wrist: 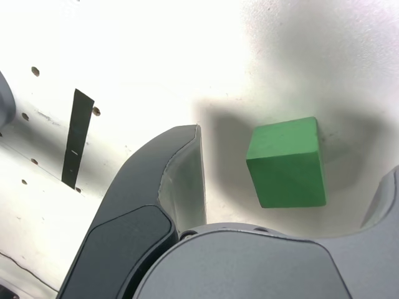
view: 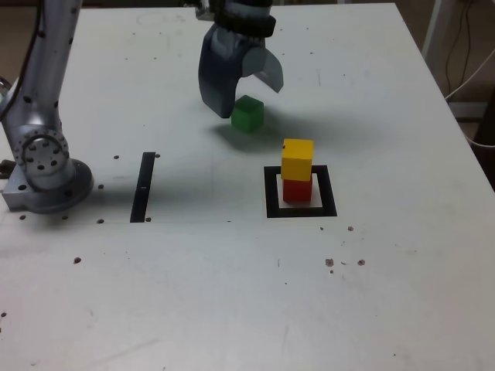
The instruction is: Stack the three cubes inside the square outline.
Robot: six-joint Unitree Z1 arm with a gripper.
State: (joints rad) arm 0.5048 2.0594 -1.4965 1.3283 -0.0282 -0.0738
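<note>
A green cube (view: 247,114) rests on the white table toward the back. My gripper (view: 247,96) hangs open just above it, tilted. In the wrist view the green cube (wrist: 288,163) lies between the two dark fingers (wrist: 181,180), touching neither. Nearer the front, the yellow cube (view: 298,158) stands on the red cube (view: 297,190), slightly turned against it. Both stand inside the black square outline (view: 272,193) with its white centre.
A narrow black strip (view: 143,187) lies on the table at the exterior view's left, also seen in the wrist view (wrist: 76,137). The arm's grey base (view: 46,166) stands at the table's left edge. Small holes dot the tabletop (view: 232,294).
</note>
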